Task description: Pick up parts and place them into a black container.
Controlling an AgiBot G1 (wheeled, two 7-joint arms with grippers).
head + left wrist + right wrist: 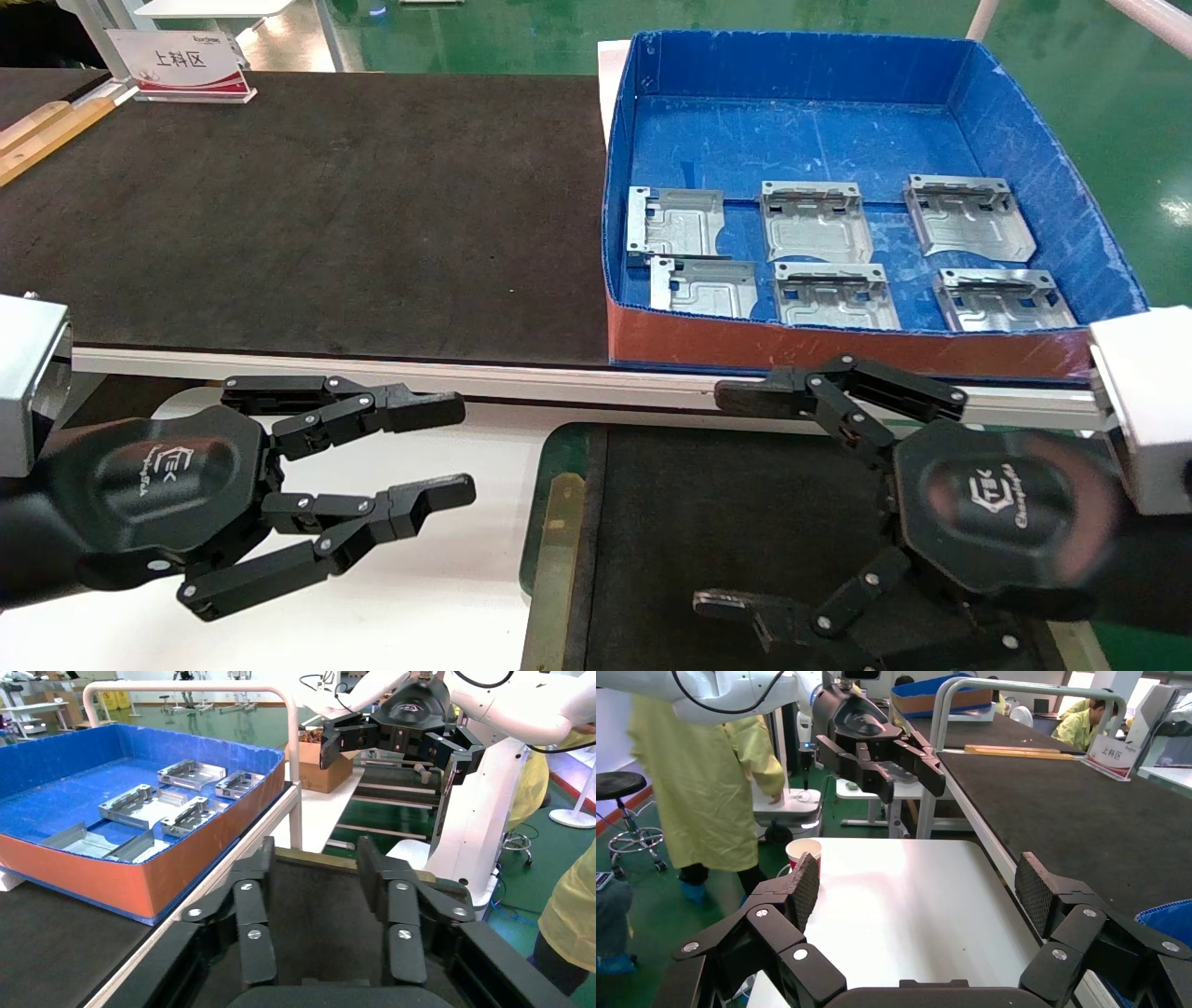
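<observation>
The right gripper (736,499) hangs wide open and empty above the black container (745,522), and the left gripper (447,452) is open too, idle beside it. Beyond the right gripper, six parts (833,294) lie flat in the blue box (1034,121). They look stiff, light, thin and slippery; the folded rim seems the best hold.

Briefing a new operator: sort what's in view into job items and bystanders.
Job:
- six parts in the blue box
- black container
- right gripper, fingers open
- left gripper, fingers open

Bystanders:
- sign
- paper cup
- wooden strip
</observation>
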